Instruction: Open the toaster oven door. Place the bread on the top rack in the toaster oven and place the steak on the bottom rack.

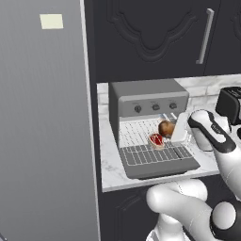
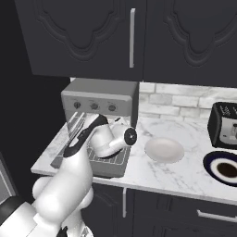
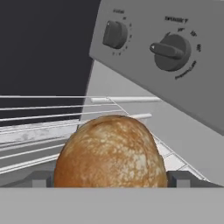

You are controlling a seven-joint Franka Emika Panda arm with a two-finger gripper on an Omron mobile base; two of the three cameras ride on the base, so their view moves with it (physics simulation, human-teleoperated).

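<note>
Bread (image 3: 110, 151) gripped in the hand (image 1: 175, 130), at the toaster oven (image 1: 148, 101) mouth over a pulled-out wire rack (image 1: 141, 131). Steak (image 1: 156, 139) sits left of it on that rack. Door (image 1: 160, 162) down flat. Forearm reaches in from the right, over the table (image 1: 110, 176).

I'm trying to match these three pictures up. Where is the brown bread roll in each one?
Left base view: the bread sits right of centre, at the toaster oven's mouth, just above the steak.
Right base view: I can't make it out; the arm covers that spot.
Hand view: it bulks large at bottom centre, between the fingertips.
Shared landmark: the oven's dark knobs.
</note>
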